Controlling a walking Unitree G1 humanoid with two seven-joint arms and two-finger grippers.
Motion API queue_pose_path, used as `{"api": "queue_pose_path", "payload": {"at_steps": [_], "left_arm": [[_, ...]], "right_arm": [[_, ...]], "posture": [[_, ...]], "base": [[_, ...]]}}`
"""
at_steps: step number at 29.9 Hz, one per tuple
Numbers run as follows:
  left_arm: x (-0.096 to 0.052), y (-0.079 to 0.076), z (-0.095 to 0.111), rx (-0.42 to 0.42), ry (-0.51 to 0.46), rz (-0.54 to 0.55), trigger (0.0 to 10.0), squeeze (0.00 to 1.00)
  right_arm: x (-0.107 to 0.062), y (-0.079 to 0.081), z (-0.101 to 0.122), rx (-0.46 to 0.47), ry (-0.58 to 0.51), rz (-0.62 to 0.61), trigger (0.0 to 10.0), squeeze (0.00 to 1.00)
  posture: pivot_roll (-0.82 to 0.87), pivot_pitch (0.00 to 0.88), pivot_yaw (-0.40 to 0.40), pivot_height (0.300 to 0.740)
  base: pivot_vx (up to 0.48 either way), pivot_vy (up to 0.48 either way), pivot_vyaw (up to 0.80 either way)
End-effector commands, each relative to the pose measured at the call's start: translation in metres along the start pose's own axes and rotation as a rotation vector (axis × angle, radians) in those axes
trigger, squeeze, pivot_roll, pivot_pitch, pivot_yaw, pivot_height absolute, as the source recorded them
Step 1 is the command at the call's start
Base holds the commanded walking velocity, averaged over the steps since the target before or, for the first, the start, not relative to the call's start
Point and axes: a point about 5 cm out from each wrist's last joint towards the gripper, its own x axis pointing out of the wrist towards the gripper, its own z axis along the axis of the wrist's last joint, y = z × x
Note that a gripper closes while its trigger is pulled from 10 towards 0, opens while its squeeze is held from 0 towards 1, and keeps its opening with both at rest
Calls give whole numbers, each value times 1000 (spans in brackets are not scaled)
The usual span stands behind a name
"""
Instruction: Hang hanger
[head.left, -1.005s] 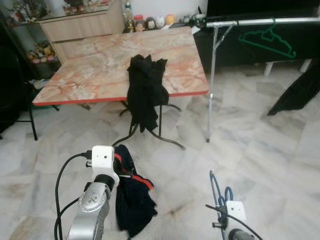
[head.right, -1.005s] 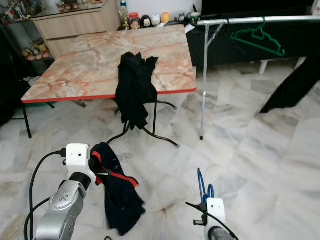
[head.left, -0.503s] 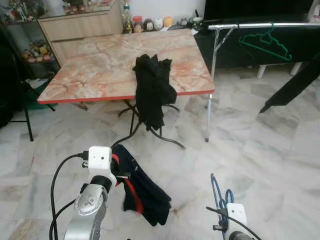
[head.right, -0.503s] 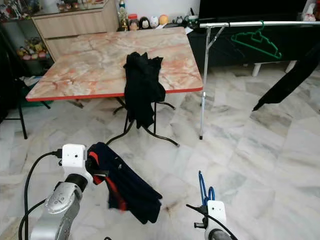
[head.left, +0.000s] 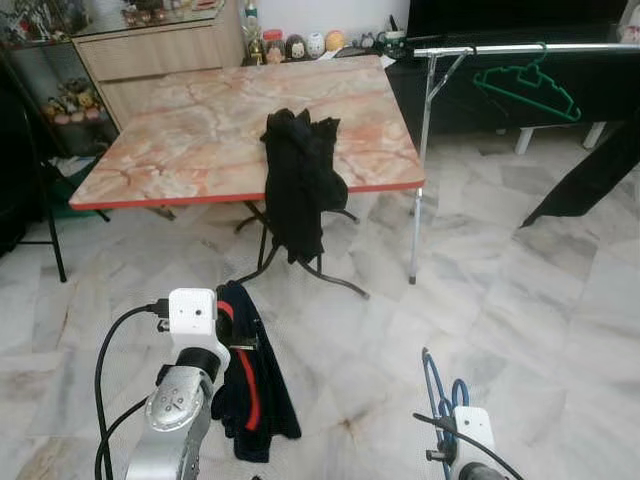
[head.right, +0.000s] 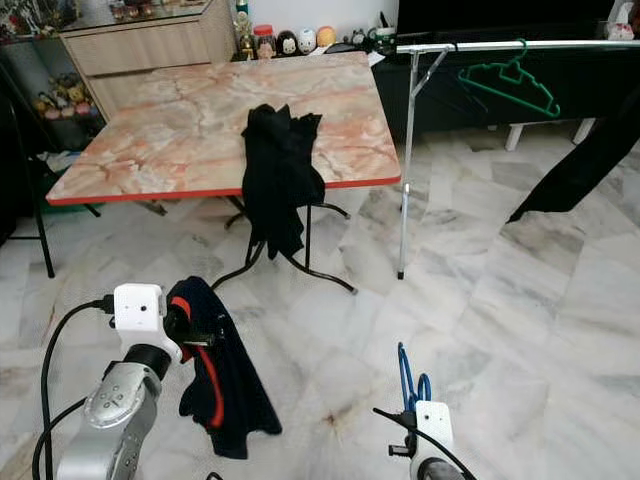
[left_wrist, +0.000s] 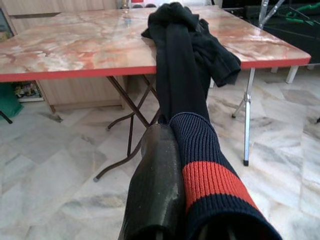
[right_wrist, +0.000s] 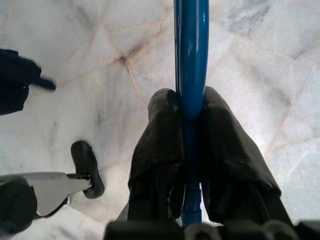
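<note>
Here the right gripper (right_wrist: 190, 145) pinches a blue hanger (right_wrist: 190, 55) low above the marble floor (head.left: 520, 300), while the left gripper (left_wrist: 185, 165) clamps a navy red-striped sweater (head.right: 215, 385) near the table (head.left: 200, 130).

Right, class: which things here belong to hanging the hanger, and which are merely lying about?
Belonging to the job:
blue hanger in right gripper
clothes rail
navy garment in left gripper

Lying about:
table
black clothing
green hanger
</note>
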Motion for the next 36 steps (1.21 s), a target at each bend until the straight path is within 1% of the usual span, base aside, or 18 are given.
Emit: {"api": "queue_pose_path", "payload": {"at_steps": [1,3,5,10,26,28,29,31,32,34,35,36], "left_arm": [[2,5,17,-3,-74,26,10000,0],[3,6,19,-3,-82,31,10000,0],[5,9,24,-11,-108,51,10000,0],[8,10,30,-12,-128,65,10000,0],[12,13,39,-5,-150,71,10000,0],[21,13,55,28,-192,53,10000,0],[32,15,76,64,-251,32,10000,0],[38,16,90,87,-287,27,10000,0],[48,19,115,109,-361,22,10000,0],[57,23,144,108,-441,23,10000,0],[64,25,165,124,-491,21,10000,0],[64,25,165,124,-491,21,10000,0]], "right_arm": [[1,5,6,8,-12,14,10000,0],[1,5,6,9,-12,14,10000,0],[1,5,7,9,-13,16,10000,0],[1,5,7,6,-12,18,10000,0],[2,4,8,2,-8,24,10000,0],[2,4,9,6,-8,26,10000,0],[2,4,9,4,-7,28,10000,0],[2,5,9,2,-6,30,10000,0],[2,5,9,4,-6,30,10000,0],[2,5,9,5,-6,30,10000,0],[2,5,9,4,-6,30,10000,0],[2,5,9,4,-6,30,10000,0]], "posture": [[-65,0,81,740],[-63,0,80,740],[-61,0,77,740],[-61,0,75,740],[-61,0,66,740],[-57,0,58,740],[-53,0,56,740],[-53,0,56,740],[-53,0,56,740],[-53,0,56,740],[-44,0,55,740],[-44,0,55,740]], "base": [[394,0,0],[396,0,0],[439,0,0],[443,0,0],[443,0,0],[444,0,0],[442,0,0],[442,0,0],[442,0,0],[444,0,0],[446,0,0],[446,0,0]]}}
